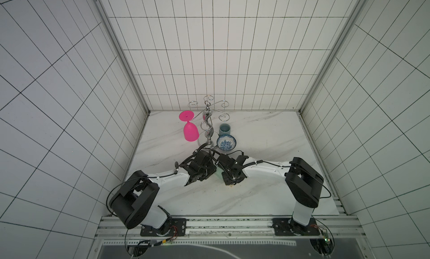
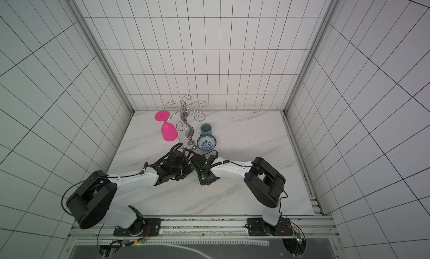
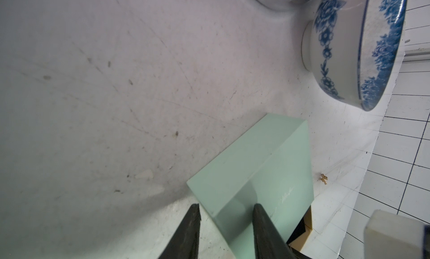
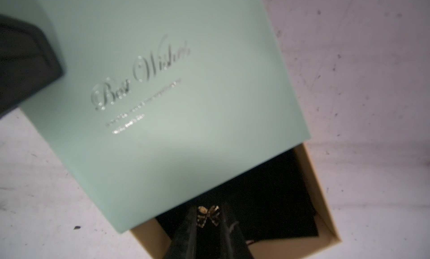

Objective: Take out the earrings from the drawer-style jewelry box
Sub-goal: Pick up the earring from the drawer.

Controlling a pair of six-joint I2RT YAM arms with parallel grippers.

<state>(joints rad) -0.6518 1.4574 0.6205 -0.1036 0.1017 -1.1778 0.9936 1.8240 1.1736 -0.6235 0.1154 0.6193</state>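
Bow-shaped gold earring (image 4: 207,217) is right between the tips of my right gripper (image 4: 208,210), a jaw close on each wing. The jaws are narrow, but I can't tell whether they actually bite. It lies over the black lining (image 4: 267,199) of the tan tray (image 4: 318,188), which stands part-way out of the drawer-style jewelry box (image 4: 186,106).

I reckon it's featherweight, rigid metal and slick, so it could twist or flick out of a loose pinch. I'd take it across the knot in the middle, not by the thin wings.

My left gripper (image 3: 226,205) clamps the box's near corner, one finger on the lettered lid and one low against the side wall. That's good, since light card like this would skate if left loose.

A second earring (image 3: 323,178) lies out on the marble-look tabletop (image 3: 116,106), past the left fingertips on the lid finger's side.

Farther beyond the jaws stands the blue-and-white bowl (image 3: 349,48). In both top views the arms hide nearly all of the box.
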